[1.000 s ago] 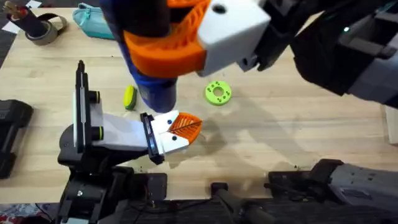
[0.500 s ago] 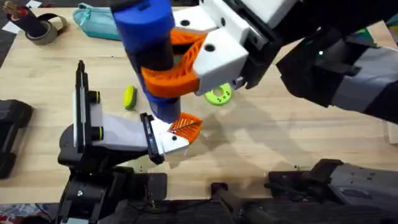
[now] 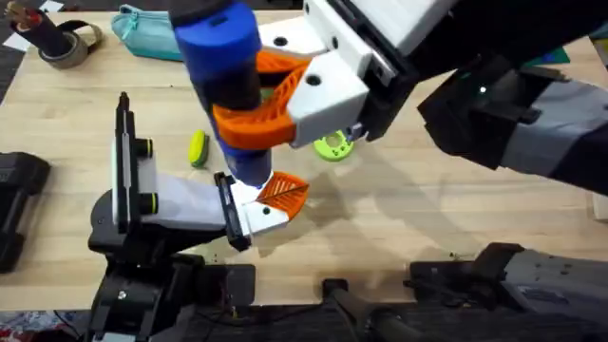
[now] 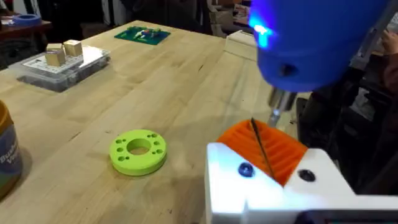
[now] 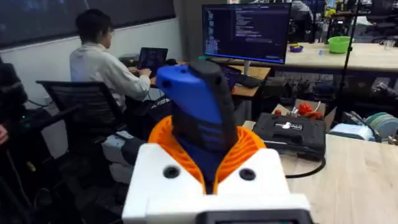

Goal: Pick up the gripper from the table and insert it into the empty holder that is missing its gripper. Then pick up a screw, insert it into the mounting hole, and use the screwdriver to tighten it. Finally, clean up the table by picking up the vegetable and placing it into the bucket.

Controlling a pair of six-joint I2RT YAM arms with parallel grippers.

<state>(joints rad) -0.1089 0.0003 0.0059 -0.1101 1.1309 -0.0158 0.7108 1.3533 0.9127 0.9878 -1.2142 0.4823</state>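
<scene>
My right gripper (image 3: 249,123) reaches across the table, shut on the blue screwdriver (image 3: 220,47), which it holds nearly upright, tip down. In the right wrist view its orange pads clamp the screwdriver's blue handle (image 5: 193,99). The metal tip (image 4: 277,113) hangs just above the orange pads of my left gripper (image 3: 283,193), which lies low over the table with its pads pressed together. Its white finger block has two small round holes, one holding a bluish head (image 4: 244,169). The yellow vegetable (image 3: 197,148) lies beyond the left arm. The bucket's orange-brown wall (image 4: 7,155) shows at the left wrist view's edge.
A green disc with holes (image 3: 332,144) lies beside the screwdriver. A teal pouch (image 3: 147,33) and a tape roll (image 3: 62,43) sit at the far left. A clear box with wooden blocks (image 4: 62,62) and a green board (image 4: 142,34) lie farther off. A black case (image 3: 19,204) borders the left edge.
The right arm has swung the screwdriver from close under the camera down to upright over the left gripper's pads. In the last half second it only shifted slightly. The left arm stayed still.
</scene>
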